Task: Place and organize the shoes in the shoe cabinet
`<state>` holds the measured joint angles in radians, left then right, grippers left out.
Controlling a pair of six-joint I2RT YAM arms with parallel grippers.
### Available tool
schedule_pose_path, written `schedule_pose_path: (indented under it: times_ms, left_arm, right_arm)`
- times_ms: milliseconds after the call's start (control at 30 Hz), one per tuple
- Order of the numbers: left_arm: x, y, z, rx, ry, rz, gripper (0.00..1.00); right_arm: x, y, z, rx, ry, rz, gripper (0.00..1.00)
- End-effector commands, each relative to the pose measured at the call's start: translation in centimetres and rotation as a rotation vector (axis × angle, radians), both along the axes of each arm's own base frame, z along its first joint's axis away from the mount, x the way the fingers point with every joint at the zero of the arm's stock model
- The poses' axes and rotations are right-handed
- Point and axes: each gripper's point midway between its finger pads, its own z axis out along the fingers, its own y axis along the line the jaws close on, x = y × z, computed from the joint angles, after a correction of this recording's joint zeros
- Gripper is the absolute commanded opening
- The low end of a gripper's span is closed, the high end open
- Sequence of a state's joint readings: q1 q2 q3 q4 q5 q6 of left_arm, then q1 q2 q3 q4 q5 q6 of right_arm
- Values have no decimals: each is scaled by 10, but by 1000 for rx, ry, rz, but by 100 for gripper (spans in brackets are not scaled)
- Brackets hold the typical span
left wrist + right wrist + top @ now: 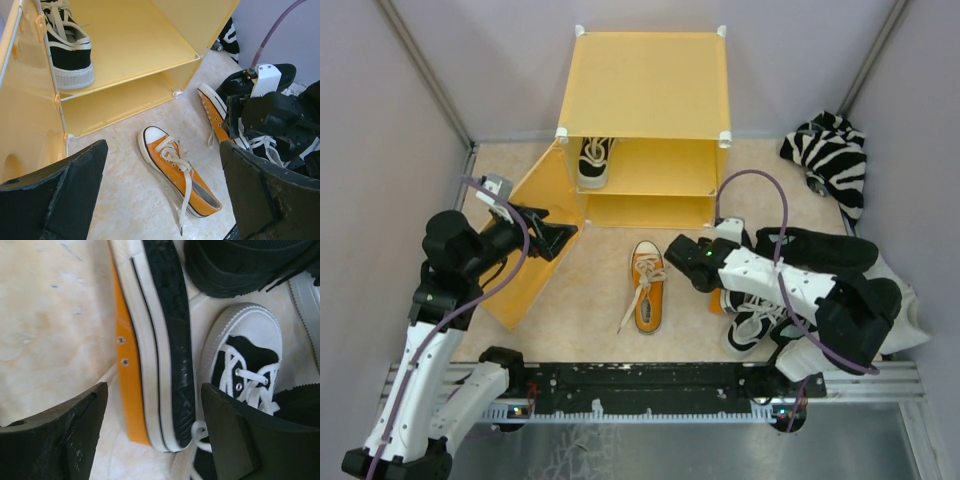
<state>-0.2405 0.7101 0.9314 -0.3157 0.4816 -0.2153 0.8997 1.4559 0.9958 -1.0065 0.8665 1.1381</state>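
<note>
- The right gripper (153, 405) is spread wide around the tipped orange shoe (150, 330) at frame centre; nothing is gripped.
- If closed on the sole's edge, the shoe may be squeezed out, or the neighbouring black-and-white shoe (245, 360) snagged.

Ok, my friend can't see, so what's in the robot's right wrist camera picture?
An orange sneaker lies tipped on its side on the pale tabletop, black sole facing the camera, between the right gripper's open black fingers. Beside it sits a black-and-white sneaker with white laces, and what looks like a black shoe fills the top corner.
</note>
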Motion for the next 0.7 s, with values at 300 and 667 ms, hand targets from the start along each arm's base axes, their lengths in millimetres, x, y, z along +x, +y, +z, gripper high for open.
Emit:
schedule_pose_path:
  times_ms: [300,667]
  left_arm:
    - [-1,-1,-1,5,-12,-5,99]
    - [-2,-1,-1,3,-7,-9,99]
  right_arm:
    - [3,1,-51,16,167,86,77]
    - [-15,-19,-54,60,165,23,11]
